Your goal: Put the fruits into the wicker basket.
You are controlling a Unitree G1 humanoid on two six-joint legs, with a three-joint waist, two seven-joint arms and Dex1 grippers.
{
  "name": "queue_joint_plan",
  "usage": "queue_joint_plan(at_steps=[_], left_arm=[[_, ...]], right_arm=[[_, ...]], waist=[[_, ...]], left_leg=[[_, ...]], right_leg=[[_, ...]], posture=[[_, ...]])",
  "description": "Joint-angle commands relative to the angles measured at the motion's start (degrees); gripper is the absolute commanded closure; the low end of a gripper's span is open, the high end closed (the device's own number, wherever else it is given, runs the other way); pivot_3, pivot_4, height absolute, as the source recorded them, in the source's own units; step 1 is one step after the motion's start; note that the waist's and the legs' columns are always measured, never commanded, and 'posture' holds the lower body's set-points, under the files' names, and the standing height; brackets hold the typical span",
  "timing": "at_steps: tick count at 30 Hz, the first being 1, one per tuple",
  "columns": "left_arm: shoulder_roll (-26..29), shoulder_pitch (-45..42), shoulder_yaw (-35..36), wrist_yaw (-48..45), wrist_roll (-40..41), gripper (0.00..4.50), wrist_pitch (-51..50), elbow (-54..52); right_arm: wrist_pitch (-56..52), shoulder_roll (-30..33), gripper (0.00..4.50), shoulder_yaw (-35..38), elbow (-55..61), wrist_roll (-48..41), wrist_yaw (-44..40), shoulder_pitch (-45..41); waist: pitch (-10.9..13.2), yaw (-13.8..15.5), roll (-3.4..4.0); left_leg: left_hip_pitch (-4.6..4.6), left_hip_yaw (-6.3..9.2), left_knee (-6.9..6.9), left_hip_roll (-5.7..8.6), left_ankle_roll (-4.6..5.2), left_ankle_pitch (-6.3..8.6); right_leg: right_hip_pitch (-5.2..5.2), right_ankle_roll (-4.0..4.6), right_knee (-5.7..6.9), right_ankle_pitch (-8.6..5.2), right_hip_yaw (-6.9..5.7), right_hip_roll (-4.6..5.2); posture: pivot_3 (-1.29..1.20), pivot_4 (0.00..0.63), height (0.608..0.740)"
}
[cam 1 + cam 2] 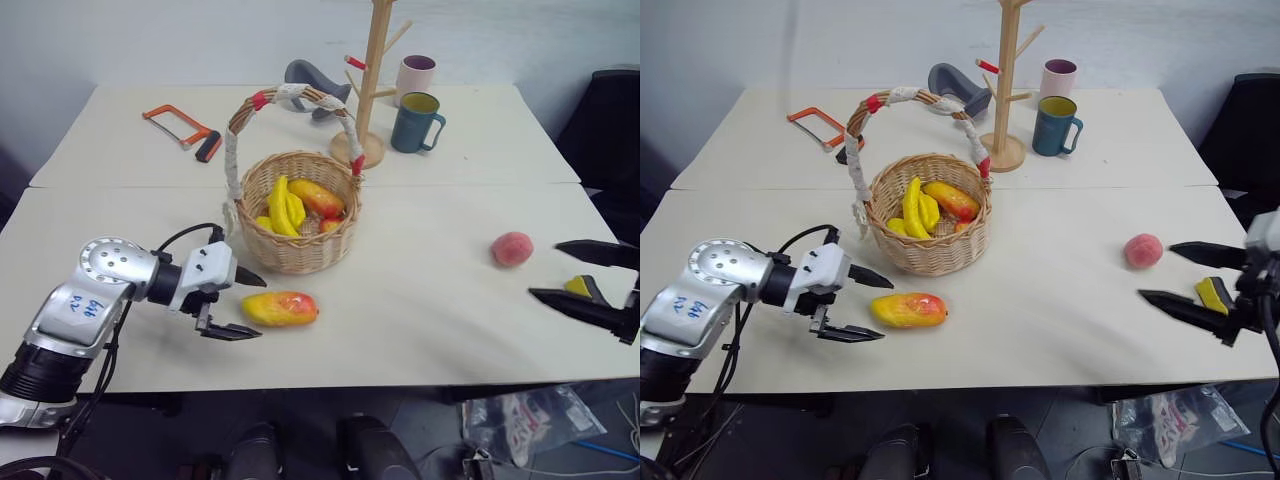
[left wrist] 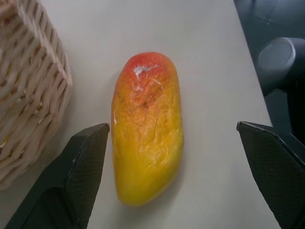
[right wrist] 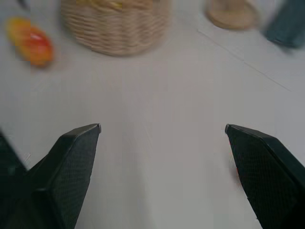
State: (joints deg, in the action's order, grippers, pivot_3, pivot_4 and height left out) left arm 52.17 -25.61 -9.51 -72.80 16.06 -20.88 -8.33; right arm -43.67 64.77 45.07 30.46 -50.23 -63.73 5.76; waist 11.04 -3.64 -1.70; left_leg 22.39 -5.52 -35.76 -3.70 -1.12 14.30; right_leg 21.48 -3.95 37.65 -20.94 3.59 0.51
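Head views placed the mango (image 1: pixel 280 308) on the counter (image 1: pixel 420 330) just in front of the wicker basket (image 1: pixel 298 212), already stocked with fruit, and the peach (image 1: pixel 512 249) well off to the right. Left gripper (image 1: pixel 247 304) flanked the mango's end with wide jaws; right gripper (image 1: pixel 582 274) hung spread beyond the peach, near a sponge (image 1: pixel 1212 294). Mugs (image 1: pixel 415 122), a wooden rack (image 1: pixel 371 90) and a hacksaw (image 1: pixel 183 127) stood behind. Left wrist view showed the mango between empty fingertips (image 2: pixel 90 143), not touching. Right wrist view showed bare counter between parted jaws.

Basket (image 1: pixel 298 238) rough woven wicker, cloth-wrapped handle; mango (image 2: pixel 146 128) glossy, finely creased; mug tree (image 1: pixel 372 80) smooth wood; table (image 1: pixel 420 300) matt.
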Motion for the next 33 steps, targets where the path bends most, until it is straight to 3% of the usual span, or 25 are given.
queue_joint_plan(at_steps=[1, 8, 12, 22, 29, 33], left_arm=[[-0.96, 1.01, -1.32, 2.21, -3.48, 0.0, 2.0, 0.47], [-3.22, 1.21, -3.67, 3.25, -8.37, 0.0, 8.4, 4.82], [-4.62, 0.23, -3.16, 4.33, -9.29, 1.16, 9.68, 6.5], [-6.21, -1.21, -2.64, 4.27, -9.71, 4.09, 10.22, 9.25], [-6.59, -2.0, -0.66, 3.27, -7.29, 4.09, 9.4, 9.65], [-5.33, -0.58, 0.78, 0.87, -4.74, 3.2, 7.86, 7.63]], right_arm=[[-2.6, 2.0, 0.19, -3.52, 3.45, -10.02, 4.69, -8.17], [-4.04, 1.83, 0.19, -10.34, 7.3, -16.14, 11.3, -16.77], [-5.07, 1.55, 0.15, -11.15, 7.97, -20.92, 14.95, -18.85], [-5.52, 2.13, 0.15, -9.91, 8.22, -19.56, 15.96, -16.59], [-4.81, 1.84, 0.15, -9.73, 7.75, -18.28, 15.5, -15.84], [-4.62, 1.65, 0.15, -10.29, 7.49, -17.29, 15.51, -15.74]], waist=[[0.03, 0.28, -0.04], [0.04, 0.56, -0.07], [0.04, 0.56, -0.07], [0.04, 0.45, -0.06], [0.04, 0.5, -0.06], [0.04, 0.47, -0.06]], left_leg=[[0.02, 0.0, -0.05, -0.01, 0.02, 0.03], [0.14, 0.0, -0.13, -0.03, 0.08, 0.1], [0.25, 0.0, -0.18, -0.03, 0.13, 0.12], [0.26, 0.04, -0.24, -0.05, 0.14, 0.12], [0.26, 0.04, -0.27, -0.05, 0.13, 0.12], [0.26, 0.04, -0.27, -0.05, 0.13, 0.12]], right_leg=[[0.01, 0.0, -0.01, 0.0, -0.01, 0.02], [0.1, 0.02, -0.02, -0.01, -0.04, 0.09], [0.14, 0.02, -0.03, -0.01, -0.08, 0.14], [0.13, 0.01, 0.01, 0.0, -0.12, 0.13], [0.13, 0.01, 0.03, 0.0, -0.13, 0.12], [0.13, 0.01, 0.04, 0.0, -0.14, 0.12]], posture=[[0.0, 0.15, 0.74], [0.0, 0.15, 0.74], [0.0, 0.15, 0.74], [0.0, 0.15, 0.74], [0.0, 0.15, 0.74], [0.0, 0.15, 0.74]])
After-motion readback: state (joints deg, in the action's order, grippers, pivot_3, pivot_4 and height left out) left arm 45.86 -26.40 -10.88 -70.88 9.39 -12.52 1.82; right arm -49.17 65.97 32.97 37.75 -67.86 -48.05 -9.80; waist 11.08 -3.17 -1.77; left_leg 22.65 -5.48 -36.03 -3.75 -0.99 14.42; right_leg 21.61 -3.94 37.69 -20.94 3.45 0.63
